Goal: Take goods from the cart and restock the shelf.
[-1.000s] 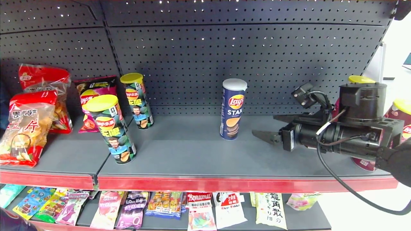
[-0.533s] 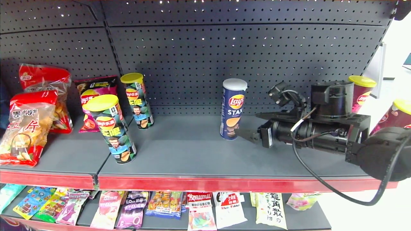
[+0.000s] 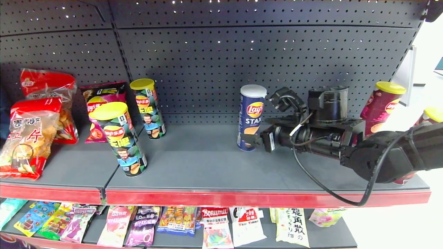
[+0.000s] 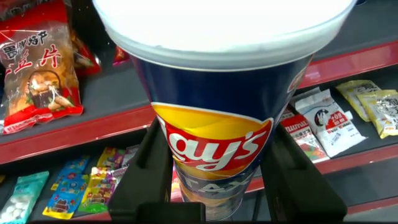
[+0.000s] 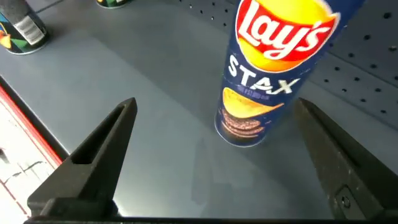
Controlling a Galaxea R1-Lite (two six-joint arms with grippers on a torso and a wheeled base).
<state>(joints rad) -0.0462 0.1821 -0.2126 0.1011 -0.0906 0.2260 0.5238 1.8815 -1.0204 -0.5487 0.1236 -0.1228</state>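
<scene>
Short of the front edge of the shelf (image 3: pixel 193 162), the left claw (image 4: pixel 214 171) is clamped on a blue can (image 4: pixel 217 118). Over the shelf the right claw (image 5: pixel 216 107) gapes wide and empty. The standing can (image 3: pixel 252 117) rises upright just beyond its fingertips, off to one side of the gap, toward the back edge.

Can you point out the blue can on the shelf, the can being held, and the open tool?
Shelf can (image 3: pixel 252 117): head view, middle of its label.
Held can (image 4: pixel 214 146): left wrist view, its logo.
Right tool (image 5: pixel 216 104): right wrist view, midway between its open fingertips.
</scene>
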